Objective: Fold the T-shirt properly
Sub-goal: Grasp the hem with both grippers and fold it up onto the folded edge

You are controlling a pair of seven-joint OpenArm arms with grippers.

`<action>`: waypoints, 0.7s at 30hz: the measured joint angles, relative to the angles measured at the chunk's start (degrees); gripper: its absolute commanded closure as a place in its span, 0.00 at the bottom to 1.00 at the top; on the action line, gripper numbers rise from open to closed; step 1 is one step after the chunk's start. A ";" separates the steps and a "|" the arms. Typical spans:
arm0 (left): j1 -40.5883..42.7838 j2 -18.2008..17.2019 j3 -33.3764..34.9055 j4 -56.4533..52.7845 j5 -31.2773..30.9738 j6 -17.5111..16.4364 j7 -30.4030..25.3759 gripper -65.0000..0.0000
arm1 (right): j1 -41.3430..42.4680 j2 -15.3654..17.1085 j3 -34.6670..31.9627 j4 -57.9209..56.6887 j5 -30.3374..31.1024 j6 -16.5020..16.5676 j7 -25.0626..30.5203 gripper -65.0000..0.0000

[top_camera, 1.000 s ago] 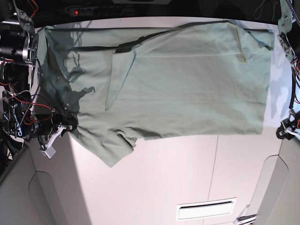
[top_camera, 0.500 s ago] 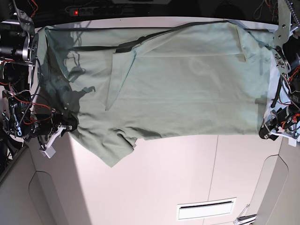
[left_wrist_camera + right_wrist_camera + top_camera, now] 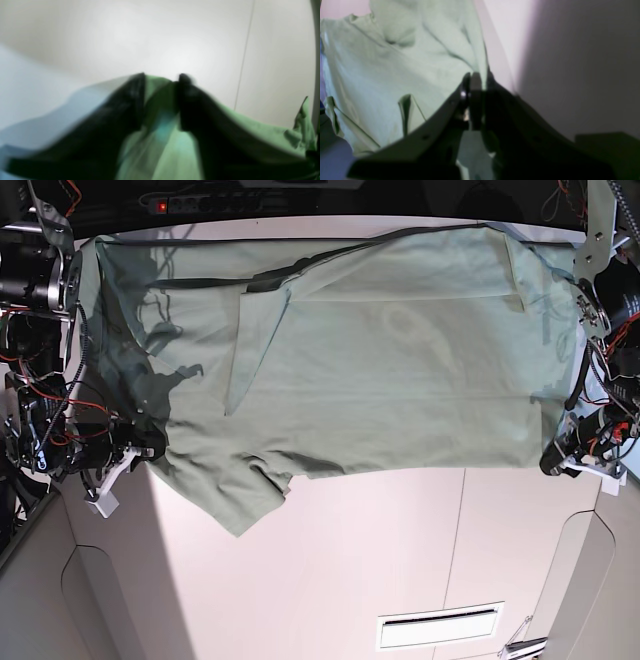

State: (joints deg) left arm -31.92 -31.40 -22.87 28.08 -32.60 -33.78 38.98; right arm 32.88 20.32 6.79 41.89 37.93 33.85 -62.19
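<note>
Shirt (image 3: 380,360) spread across table (image 3: 350,560), base view only. Wrist cams add grips: left gripper (image 3: 161,80) narrow, green cloth between jaws, blurred; right gripper (image 3: 477,77) clamped on shirt edge. Power strip (image 3: 200,202) behind table.

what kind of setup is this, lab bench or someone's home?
Looks like a lab bench: a bare white table, exposed red servo wiring on the arm, a power strip at the far edge, and only the T-shirt laid out.

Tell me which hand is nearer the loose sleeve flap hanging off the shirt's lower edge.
Right. The right hand grips the T-shirt beside the sleeve flap; the left hand is at the opposite corner.
</note>
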 measured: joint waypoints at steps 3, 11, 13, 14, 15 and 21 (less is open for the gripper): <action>0.02 0.11 0.00 0.00 0.02 0.07 -0.13 1.00 | -0.02 -0.02 0.00 0.00 -0.02 0.00 -0.02 1.00; 1.29 -0.04 0.00 8.00 -3.28 -4.07 5.46 1.00 | -1.27 0.00 -0.02 6.71 5.86 -0.22 -4.68 1.00; 2.86 -0.22 0.04 12.66 -6.80 -4.44 8.63 1.00 | -2.95 0.00 -0.02 12.79 7.19 -0.17 -5.64 1.00; 4.11 -0.48 0.09 15.10 -8.26 -4.44 9.77 1.00 | -4.13 0.00 -0.02 16.33 7.10 -0.24 -6.32 1.00; 5.55 -0.68 0.09 17.40 -9.55 -4.44 11.56 1.00 | -5.60 0.13 0.00 19.89 7.21 -0.28 -7.32 1.00; 16.06 -2.54 -3.98 30.58 -14.05 -4.44 17.46 1.00 | -17.42 0.07 2.05 39.78 6.91 -0.55 -10.10 1.00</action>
State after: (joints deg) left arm -15.86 -33.93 -26.85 58.65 -46.65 -38.22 56.45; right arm 15.46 20.38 8.84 81.67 44.84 33.30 -72.29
